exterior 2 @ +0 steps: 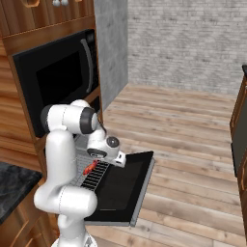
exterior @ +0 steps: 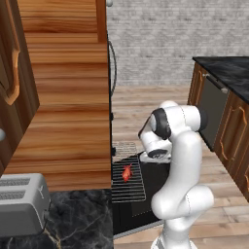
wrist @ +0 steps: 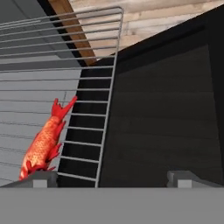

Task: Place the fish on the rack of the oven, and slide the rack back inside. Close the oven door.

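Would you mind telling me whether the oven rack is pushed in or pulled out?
Pulled out: the rack extends over the lowered oven door, with the fish on it.

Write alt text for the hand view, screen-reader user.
A red-orange fish lies on the pulled-out silver wire oven rack, near its front edge, tail pointing up in the picture. Beside the rack, the black oven door lies dropped open. The open gripper hangs above them, holding nothing, one fingertip over the fish's head end.

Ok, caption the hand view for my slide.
Fish lying on the pulled-out rack above the open oven door, open end effector hovering over them.
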### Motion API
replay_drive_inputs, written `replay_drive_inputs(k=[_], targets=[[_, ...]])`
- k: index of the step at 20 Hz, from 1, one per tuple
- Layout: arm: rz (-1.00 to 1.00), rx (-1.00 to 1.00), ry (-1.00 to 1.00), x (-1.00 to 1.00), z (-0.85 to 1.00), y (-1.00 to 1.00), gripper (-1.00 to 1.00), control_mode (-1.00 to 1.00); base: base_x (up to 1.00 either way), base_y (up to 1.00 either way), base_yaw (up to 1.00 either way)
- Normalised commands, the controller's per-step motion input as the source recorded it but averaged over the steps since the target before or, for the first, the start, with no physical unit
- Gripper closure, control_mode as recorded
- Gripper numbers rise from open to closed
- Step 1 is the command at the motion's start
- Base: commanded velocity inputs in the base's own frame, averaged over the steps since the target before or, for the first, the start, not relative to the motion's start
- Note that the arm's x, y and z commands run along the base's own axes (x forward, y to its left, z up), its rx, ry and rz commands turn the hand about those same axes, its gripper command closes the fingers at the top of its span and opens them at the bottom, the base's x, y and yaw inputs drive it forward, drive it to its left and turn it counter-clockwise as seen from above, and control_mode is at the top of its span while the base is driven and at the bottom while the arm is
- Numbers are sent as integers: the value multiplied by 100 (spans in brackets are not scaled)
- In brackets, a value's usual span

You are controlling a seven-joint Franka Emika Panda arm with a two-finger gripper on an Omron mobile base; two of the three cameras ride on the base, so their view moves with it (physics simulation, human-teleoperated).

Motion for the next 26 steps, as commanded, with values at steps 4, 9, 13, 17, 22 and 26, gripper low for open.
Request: replay_drive_inputs(k=[4,9,13,17,22,26], targets=[[2,-9,1,0,-5,-27,-100,-100,0,0,0],[5,-3,5,0,-12,-42,-100,-100,0,0,0],[6,-2,6,0,-23,-25,-100,-100,0,0,0],[7,-1,8,11,-15,-1,-100,-100,0,0,0],[7,-6,14,25,-36,0,-100,-100,0,0,0],[4,-5,10,20,-37,0,-100,-100,0,0,0]])
